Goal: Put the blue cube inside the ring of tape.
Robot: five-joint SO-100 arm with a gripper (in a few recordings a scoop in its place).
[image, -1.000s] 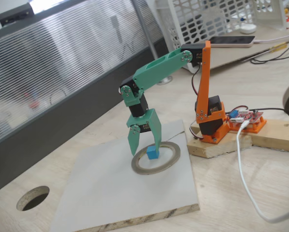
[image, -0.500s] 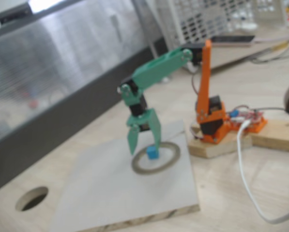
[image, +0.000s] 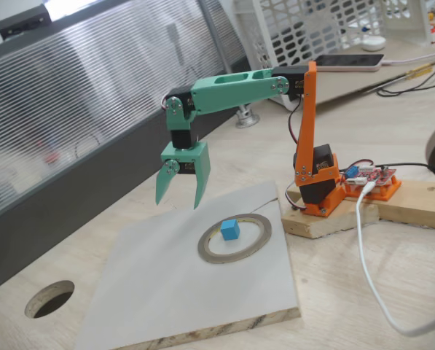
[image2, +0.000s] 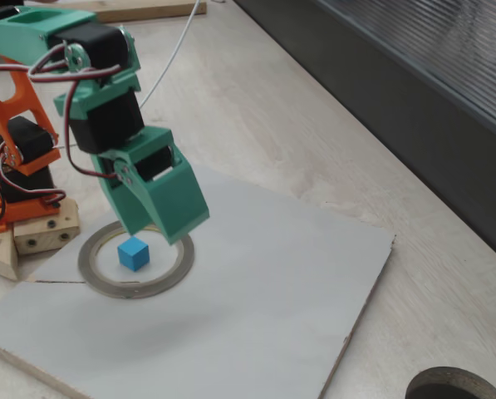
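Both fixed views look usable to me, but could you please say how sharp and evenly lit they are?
In a fixed view the blue cube and the ring of tape are crisp, with bright window glare at the top; in another fixed view the light is soft and even, and the pincer casts only a faint shadow on the white board.

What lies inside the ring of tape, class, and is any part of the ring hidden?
The blue cube sits inside the ring of tape on the white board, apart from the open gripper above. In a fixed view, the gripper covers part of the ring's far edge.
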